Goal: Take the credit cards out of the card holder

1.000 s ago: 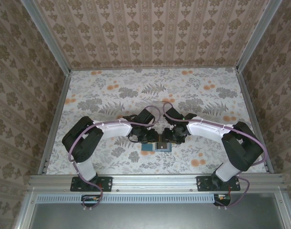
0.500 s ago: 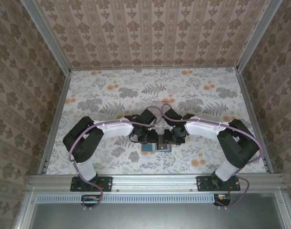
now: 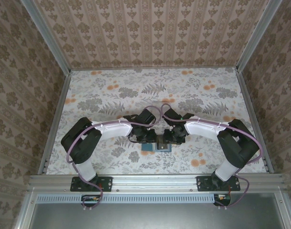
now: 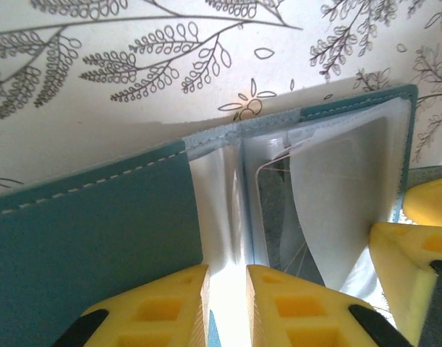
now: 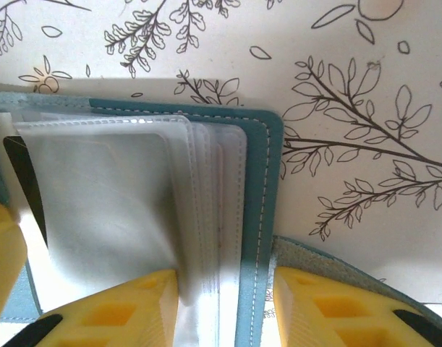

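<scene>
Grey card (image 5: 22,173) mostly behind cloudy sleeve (image 5: 105,195)

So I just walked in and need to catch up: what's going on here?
A robot is working two-handed on a teal card holder lying open near the front of the table. The left hand straddles the clear sleeves by the spine. The right hand straddles the sleeves and the cover on the other side. A dark card sits in a sleeve, not yet out. Whether either hand is actually gripping is unclear.
</scene>
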